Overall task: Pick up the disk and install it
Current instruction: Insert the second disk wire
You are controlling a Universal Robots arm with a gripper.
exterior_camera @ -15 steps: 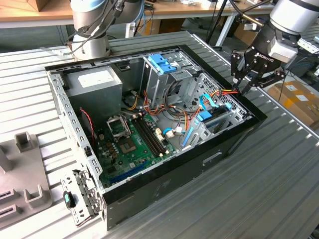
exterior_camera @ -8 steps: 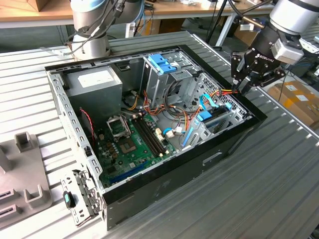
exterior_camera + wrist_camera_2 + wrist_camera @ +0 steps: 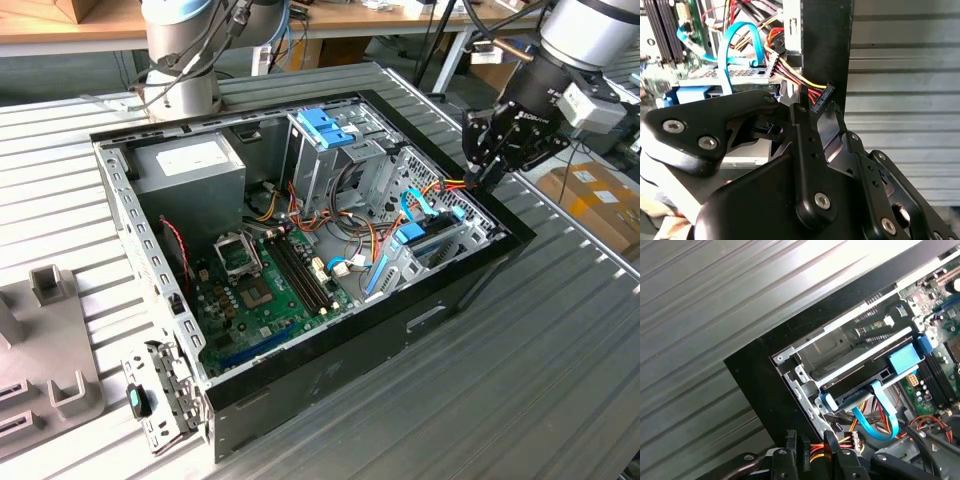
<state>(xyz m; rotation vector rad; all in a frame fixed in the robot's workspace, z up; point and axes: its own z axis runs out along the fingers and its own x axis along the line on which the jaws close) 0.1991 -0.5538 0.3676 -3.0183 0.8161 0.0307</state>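
Ribbed metal bench (image 3: 560, 330) carries the open PC case (image 3: 330, 380); disk (image 3: 867, 375) sits in the front drive bay with blue cable (image 3: 880, 412) attached, gripper (image 3: 478, 172) over that corner, fingers part open around a black power connector (image 3: 821, 99).

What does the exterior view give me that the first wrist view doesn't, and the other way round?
The exterior view adds the whole open case, the grey power supply, the motherboard, and the pincer hanging at the case's corner on the exterior view's right. The first wrist view adds a close look into the drive bay: an unfilled metal slot beside the disk, and a wired black connector close to the pincer. Both show the disk sitting in the bay, the blue cable at it, and the ribbed table.
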